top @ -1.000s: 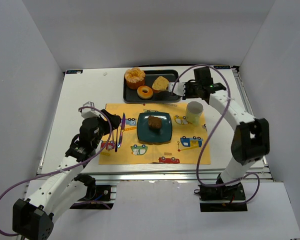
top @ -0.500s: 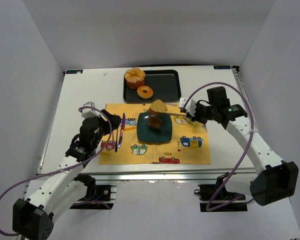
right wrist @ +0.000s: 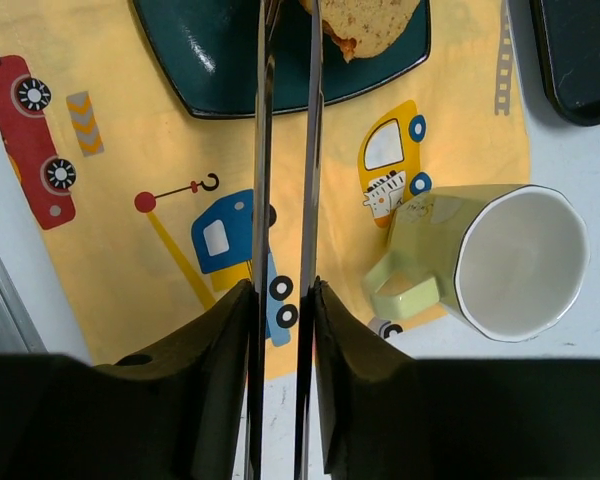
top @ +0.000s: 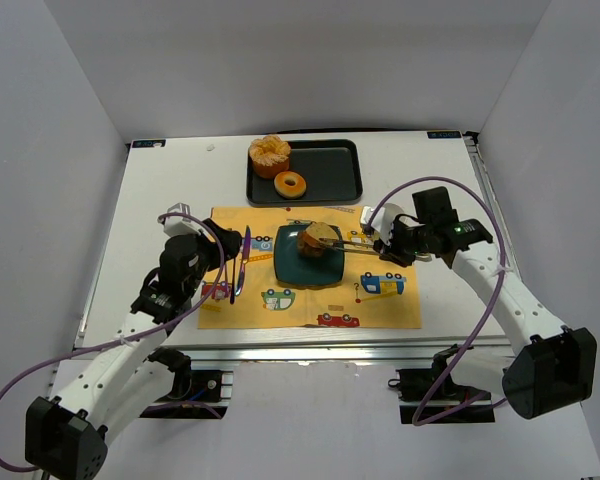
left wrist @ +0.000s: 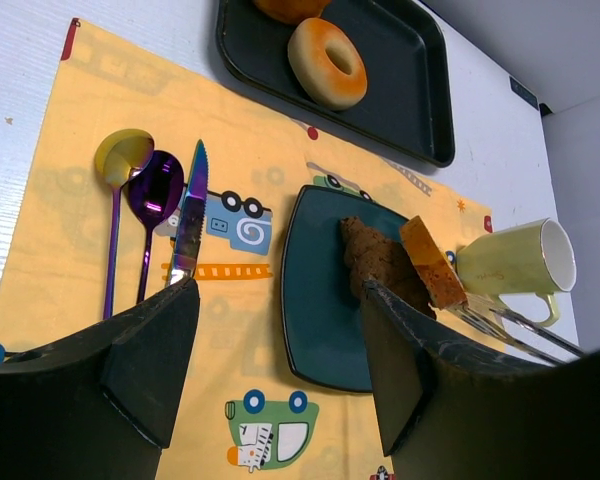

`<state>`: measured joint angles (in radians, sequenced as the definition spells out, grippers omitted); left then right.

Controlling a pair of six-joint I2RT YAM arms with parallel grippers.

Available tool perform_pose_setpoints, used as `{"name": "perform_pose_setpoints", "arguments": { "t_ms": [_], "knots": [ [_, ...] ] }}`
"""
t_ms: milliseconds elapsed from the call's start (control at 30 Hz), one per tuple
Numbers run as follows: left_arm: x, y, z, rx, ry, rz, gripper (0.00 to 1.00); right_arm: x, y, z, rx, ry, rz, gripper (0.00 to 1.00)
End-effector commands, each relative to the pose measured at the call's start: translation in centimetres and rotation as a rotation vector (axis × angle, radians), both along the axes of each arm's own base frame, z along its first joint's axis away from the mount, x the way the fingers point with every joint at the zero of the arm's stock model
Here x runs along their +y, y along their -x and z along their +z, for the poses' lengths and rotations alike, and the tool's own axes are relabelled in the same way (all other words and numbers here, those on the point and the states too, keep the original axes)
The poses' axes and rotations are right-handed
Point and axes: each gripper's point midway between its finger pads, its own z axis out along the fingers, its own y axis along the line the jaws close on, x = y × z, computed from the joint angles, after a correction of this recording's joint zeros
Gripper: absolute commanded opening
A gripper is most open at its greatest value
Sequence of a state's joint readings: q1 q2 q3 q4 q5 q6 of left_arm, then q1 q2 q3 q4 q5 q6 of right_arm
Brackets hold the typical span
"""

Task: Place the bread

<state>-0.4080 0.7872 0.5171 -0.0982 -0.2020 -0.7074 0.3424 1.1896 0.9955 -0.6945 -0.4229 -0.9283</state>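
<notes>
The bread (top: 321, 233), a tan slice with a brown crust, is over the teal plate (top: 290, 262), tilted against a brown cake piece (top: 308, 246). Thin metal tongs (top: 358, 242) have opened and no longer pinch it. My right gripper (top: 388, 246) is opening on the tongs' handles, right of the plate. In the right wrist view the tongs (right wrist: 285, 150) run up from my gripper (right wrist: 283, 300) to the bread (right wrist: 368, 22) at the top edge. The left wrist view shows the bread (left wrist: 430, 262) beside the cake (left wrist: 378, 260). My left gripper (top: 242, 255) is open and empty, left of the plate (left wrist: 325, 310).
A black tray (top: 330, 172) at the back holds an orange swirled bun (top: 269, 155) and a ring doughnut (top: 291, 184). A pale green mug (right wrist: 500, 260) stands right of the plate. Two spoons and a knife (left wrist: 187, 225) lie on the yellow placemat (top: 280, 310) at the left.
My right arm has carried the bread in the tongs from the tray to the plate and lowered it against the cake piece. The left arm has not moved.
</notes>
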Motion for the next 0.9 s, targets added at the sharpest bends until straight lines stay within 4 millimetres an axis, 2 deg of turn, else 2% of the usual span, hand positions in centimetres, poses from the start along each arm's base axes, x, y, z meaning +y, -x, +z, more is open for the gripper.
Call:
{"name": "perform_pose_setpoints", "arguments": {
  "t_ms": [0,233,867],
  "knots": [
    [0.1,0.2,0.9,-0.025,0.015,0.003,0.75,0.5,0.3,0.8,-0.009,-0.04,-0.004,0.35],
    [0.0,0.1,1.1,-0.026,0.015,0.0,0.75,0.2,0.7,1.5,-0.022,-0.047,-0.022,0.39],
    [0.0,0.2,1.0,-0.025,0.019,-0.002,0.75,-0.2,2.6,2.4,-0.035,-0.067,-0.009,0.42]
  ]
}}
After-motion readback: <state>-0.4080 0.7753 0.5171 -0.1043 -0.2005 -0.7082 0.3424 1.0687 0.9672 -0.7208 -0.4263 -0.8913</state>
